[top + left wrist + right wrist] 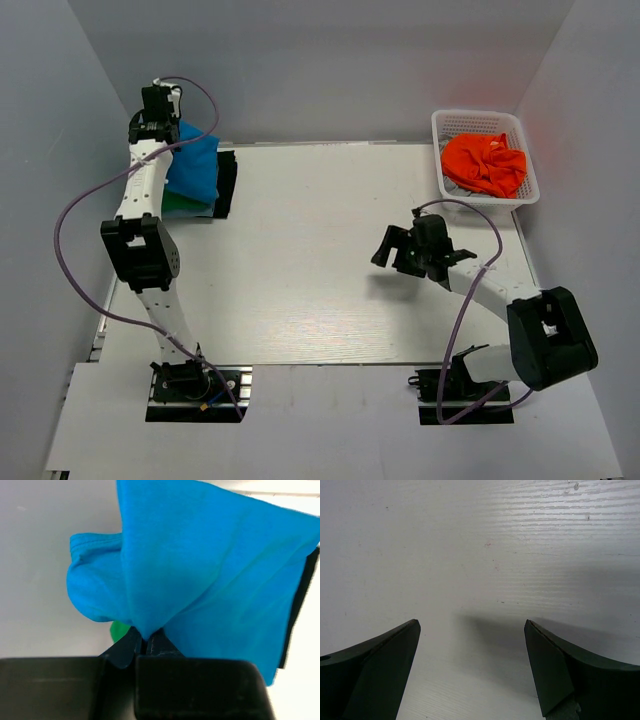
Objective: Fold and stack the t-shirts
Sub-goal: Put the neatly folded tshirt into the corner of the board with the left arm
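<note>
A bright blue t-shirt lies folded over a stack at the table's far left corner, with a green t-shirt and a dark one showing under it. My left gripper is at the far left of that stack, shut on a pinched peak of the blue t-shirt; the green shirt peeks beside the fingers. My right gripper hovers open over bare table right of centre, fingertips wide apart, nothing between them. An orange t-shirt lies crumpled in the basket.
The white mesh basket stands at the far right corner against the grey wall. Grey walls close in the left, back and right sides. Purple cables loop from both arms. The white table lies between the arms.
</note>
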Controlling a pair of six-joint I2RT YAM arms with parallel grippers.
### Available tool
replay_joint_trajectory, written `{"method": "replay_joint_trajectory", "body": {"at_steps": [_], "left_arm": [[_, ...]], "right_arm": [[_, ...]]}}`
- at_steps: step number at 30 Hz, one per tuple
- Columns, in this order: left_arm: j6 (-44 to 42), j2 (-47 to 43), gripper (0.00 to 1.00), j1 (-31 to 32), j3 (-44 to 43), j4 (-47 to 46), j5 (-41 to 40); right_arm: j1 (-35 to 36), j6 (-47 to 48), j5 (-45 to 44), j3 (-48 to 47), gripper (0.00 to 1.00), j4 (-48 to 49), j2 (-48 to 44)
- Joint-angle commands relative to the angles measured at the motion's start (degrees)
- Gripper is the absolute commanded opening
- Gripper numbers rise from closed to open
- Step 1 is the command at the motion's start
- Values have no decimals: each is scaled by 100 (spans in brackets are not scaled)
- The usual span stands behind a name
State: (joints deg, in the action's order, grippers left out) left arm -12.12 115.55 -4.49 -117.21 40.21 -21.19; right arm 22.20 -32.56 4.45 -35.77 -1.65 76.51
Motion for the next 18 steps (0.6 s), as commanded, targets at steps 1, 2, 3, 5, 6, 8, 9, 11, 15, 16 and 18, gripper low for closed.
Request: {"method": "replay_joint_trajectory", "body": {"at_steps": [1, 2, 3, 5, 6, 8, 9, 11, 15, 16, 18], "left_arm": [[-80, 55, 0, -131, -180, -215, 37], [-80, 108, 0, -192, -180, -276, 36], [-80, 161, 0, -253, -232, -276, -34], [-80, 249, 0, -315, -232, -346, -96], [-132, 301, 0, -376, -232, -408, -96], [-133, 363, 0, -438, -171, -460, -96], [-133, 468, 0, -439, -171, -461, -96], [-185, 530, 36, -509, -241, -461, -157], [-185, 749, 42, -640, -294, -461, -516], [-185, 750, 44, -641, -294, -461, -518], [-133, 750, 66, -711, -294, -461, -518]], "right_arm": [[4, 109, -93, -334, 90, -99, 118], [21, 118, -76, -395, 90, -90, 145], [13, 135, -67, -422, 90, -99, 154], [4, 118, -58, -448, 90, -107, 224], [21, 127, -49, -466, 90, -107, 267], [22, 118, -49, -501, 90, -125, 338], [22, 118, -32, -527, 90, -151, 373], [21, 170, -40, -580, 90, -230, 400], [-4, 206, -84, -642, 90, -310, 409], [13, 214, -84, -651, 90, -336, 409], [22, 206, -58, -668, 90, -380, 391]]}}
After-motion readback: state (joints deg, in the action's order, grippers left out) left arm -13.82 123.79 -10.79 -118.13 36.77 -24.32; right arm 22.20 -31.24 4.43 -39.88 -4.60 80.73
